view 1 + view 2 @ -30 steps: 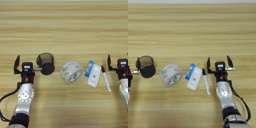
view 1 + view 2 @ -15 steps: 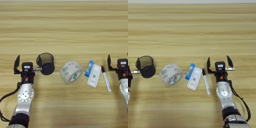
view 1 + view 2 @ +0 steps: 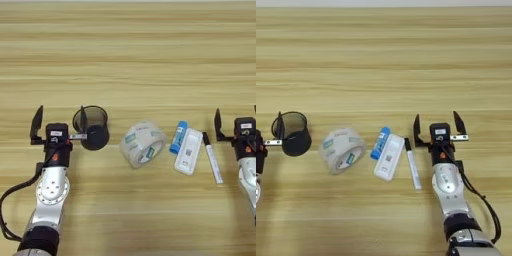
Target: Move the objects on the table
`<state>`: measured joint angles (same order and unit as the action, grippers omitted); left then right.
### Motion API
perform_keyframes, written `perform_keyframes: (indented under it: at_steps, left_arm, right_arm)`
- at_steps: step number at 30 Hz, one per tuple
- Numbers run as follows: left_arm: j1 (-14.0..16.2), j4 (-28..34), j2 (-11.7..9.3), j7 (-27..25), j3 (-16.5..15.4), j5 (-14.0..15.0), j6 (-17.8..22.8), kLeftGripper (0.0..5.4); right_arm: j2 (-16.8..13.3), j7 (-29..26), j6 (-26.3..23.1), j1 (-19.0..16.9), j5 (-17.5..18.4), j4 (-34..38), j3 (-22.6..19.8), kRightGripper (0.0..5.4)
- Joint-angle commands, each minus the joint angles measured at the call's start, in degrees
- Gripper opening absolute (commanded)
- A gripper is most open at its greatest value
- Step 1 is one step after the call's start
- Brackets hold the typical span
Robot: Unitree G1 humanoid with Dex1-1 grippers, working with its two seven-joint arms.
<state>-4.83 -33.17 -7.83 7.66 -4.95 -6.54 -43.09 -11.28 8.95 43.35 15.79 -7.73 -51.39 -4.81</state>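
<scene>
Black mesh cup [image 3: 91, 127] is below left tool [image 3: 59, 121].

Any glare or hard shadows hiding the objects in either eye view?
Left eye view: even light, soft short shadows; mild sheen on the tape roll, label readable. Right eye view: same; the mesh cup and marker stay distinct on the table.

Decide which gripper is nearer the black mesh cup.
Left. The left gripper has its right finger above the black mesh cup; the right gripper is far right, beyond the marker.
</scene>
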Motion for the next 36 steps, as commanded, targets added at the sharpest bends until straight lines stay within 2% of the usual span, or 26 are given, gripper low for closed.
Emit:
perform_keyframes:
  at_steps: [1, 5, 12, 15, 18, 23, 28, 36]
  left_arm:
    - [2.2, 3.1, -0.1, -1.3, 0.2, 0.8, 0.2, 5.4]
    - [5.1, 8.6, -0.2, -2.3, 0.0, 1.6, 1.8, 5.4]
    - [12.2, 22.9, 1.2, -3.3, 2.1, -0.5, 8.3, 5.4]
    - [17.2, 28.8, 2.2, -4.8, 5.0, -1.4, 11.7, 5.4]
    - [22.6, 33.9, 3.1, -6.4, 9.0, -2.6, 13.2, 5.4]
    - [27.6, 39.2, 2.4, -9.9, 13.4, -2.9, 16.5, 5.4]
    - [29.8, 42.5, 0.2, -14.5, 17.8, -4.1, 20.6, 5.4]
    - [27.9, 40.5, 0.2, -17.6, 21.7, -3.7, 25.1, 5.4]
  right_arm:
    - [0.7, 1.1, 0.2, -1.5, -0.7, 2.0, 0.6, 5.36]
    - [1.8, 1.9, -0.5, -3.6, -1.3, 5.5, 1.3, 5.36]
    - [3.7, 2.2, -3.1, -7.2, -1.2, 11.7, 1.6, 5.36]
    - [4.3, 2.2, -4.4, -8.4, -1.1, 14.2, 1.7, 5.36]
    - [4.9, 2.2, -5.5, -9.4, -1.2, 16.1, 1.8, 5.36]
    - [5.5, 2.5, -7.0, -10.1, -1.6, 18.0, 1.9, 5.36]
    - [5.6, 2.7, -7.7, -9.9, -1.9, 18.4, 1.9, 5.36]
    - [5.6, 3.2, -7.9, -9.4, -2.1, 18.1, 2.1, 5.36]
